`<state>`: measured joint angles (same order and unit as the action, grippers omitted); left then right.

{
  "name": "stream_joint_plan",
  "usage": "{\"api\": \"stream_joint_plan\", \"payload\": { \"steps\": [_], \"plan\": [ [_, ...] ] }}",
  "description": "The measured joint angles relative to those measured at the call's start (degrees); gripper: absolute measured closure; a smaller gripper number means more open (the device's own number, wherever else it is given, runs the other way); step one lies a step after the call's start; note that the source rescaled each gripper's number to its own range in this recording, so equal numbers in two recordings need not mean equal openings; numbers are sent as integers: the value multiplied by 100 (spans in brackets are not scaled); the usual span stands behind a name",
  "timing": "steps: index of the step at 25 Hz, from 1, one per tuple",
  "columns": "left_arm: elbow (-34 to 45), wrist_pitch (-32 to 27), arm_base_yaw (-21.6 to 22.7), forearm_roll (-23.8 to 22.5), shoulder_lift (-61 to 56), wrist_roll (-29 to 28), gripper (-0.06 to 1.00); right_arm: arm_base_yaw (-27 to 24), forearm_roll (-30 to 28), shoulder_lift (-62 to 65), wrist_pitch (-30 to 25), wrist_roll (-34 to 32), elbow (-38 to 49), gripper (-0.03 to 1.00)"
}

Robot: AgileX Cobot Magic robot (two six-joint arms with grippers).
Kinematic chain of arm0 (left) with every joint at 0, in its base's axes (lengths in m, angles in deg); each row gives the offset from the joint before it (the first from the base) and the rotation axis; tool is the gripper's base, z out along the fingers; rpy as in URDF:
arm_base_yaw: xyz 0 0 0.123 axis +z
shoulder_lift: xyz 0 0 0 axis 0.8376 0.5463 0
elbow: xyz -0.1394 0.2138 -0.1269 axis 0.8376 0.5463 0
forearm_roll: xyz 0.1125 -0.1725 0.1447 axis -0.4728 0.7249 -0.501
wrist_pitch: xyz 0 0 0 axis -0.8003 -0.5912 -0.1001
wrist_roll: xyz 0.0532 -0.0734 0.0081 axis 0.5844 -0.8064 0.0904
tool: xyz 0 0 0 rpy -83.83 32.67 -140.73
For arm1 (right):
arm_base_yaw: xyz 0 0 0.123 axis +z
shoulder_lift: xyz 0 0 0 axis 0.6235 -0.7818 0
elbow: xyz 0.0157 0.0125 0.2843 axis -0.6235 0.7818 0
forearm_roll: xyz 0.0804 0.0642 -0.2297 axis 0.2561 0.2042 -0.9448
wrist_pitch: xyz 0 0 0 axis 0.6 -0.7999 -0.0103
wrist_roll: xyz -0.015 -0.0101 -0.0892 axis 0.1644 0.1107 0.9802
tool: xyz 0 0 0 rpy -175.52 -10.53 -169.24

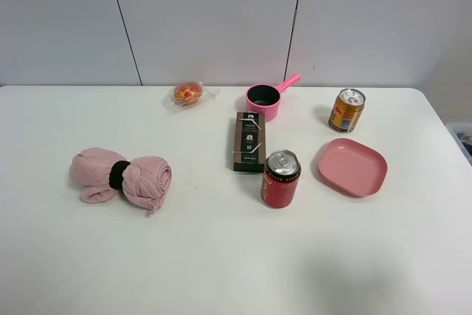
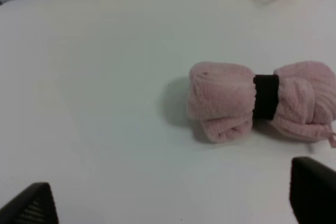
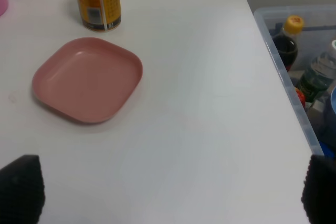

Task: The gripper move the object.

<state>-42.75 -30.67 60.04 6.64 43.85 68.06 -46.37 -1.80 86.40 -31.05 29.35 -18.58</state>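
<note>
The red can with a black band and silver top stands upright on the white table, right of centre, between a dark box and a pink plate. It shows only in the exterior high view. Neither arm shows in that view. My left gripper is open and empty, its black fingertips wide apart above the table near a pink towel. My right gripper is open and empty, its fingertips wide apart above bare table near the pink plate.
A gold-orange can stands behind the pink plate. A dark box, a pink saucepan, a wrapped snack and a rolled pink towel lie further left. A plastic bin with bottles sits past the table's right edge.
</note>
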Motion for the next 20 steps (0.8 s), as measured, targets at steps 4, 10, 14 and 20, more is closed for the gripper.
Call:
{"api": "stream_joint_plan", "payload": {
  "steps": [4,10,14,20],
  "plan": [
    [273,-6,0,0,-414,0,27,0,0,0,0,0,0,-3],
    [278,-170,0,0,-626,0,27,0,0,0,0,0,0,-3],
    [340,-276,0,0,-741,-4,27,0,0,0,0,0,0,-3],
    [467,-429,0,0,-990,-13,27,0,0,0,0,0,0,-3]
  ]
}}
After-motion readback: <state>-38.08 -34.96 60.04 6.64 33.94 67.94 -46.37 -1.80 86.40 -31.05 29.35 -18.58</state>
